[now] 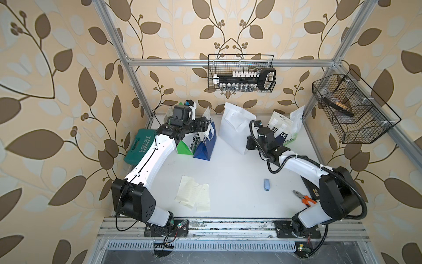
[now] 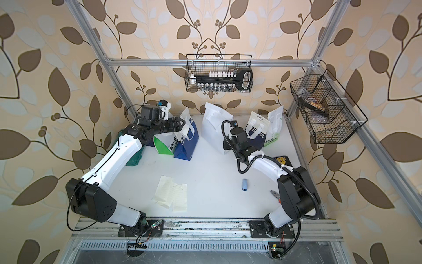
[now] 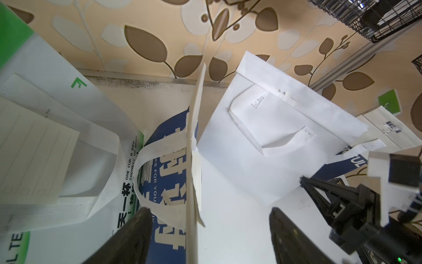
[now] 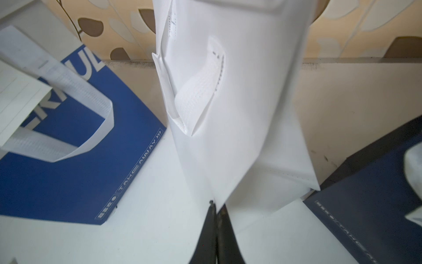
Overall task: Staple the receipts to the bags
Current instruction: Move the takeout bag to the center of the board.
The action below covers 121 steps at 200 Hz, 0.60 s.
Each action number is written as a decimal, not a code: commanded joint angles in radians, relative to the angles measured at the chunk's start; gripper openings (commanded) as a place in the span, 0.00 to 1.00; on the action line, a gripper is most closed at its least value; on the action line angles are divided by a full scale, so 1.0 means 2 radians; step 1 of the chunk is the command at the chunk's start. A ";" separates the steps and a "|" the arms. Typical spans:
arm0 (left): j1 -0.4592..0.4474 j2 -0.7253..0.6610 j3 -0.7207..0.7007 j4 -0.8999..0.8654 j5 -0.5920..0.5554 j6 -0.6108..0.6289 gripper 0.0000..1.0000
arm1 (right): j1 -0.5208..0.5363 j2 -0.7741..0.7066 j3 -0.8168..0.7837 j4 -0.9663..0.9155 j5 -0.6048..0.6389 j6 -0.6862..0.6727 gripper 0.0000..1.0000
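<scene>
White tabletop point(image 1: 230, 180), leaf-patterned wallpaper point(image 1: 52, 141)

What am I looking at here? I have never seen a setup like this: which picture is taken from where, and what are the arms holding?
Two robot arms, left arm and right arm, are bolted at the near edge of a white table. The two wide pictures come from one camera head overhead. The two close ones come from a camera on each arm's wrist.

On the table are paper carrier bags along the back, loose receipts, a small blue stapler, orange-handled pliers and a teal case.

The left gripper is open, straddling the upper part of the blue bag. The right gripper is shut, apparently pinching an edge of the plain white bag.
</scene>
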 commanded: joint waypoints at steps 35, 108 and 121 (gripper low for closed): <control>0.005 0.002 0.009 0.006 0.012 0.001 0.81 | 0.062 -0.101 -0.080 -0.051 0.033 0.044 0.00; 0.005 -0.005 0.003 0.005 0.019 -0.002 0.81 | 0.077 -0.180 -0.121 -0.177 0.073 0.084 0.00; 0.005 -0.006 0.005 0.004 0.022 -0.004 0.81 | 0.077 -0.188 -0.126 -0.191 0.076 0.096 0.06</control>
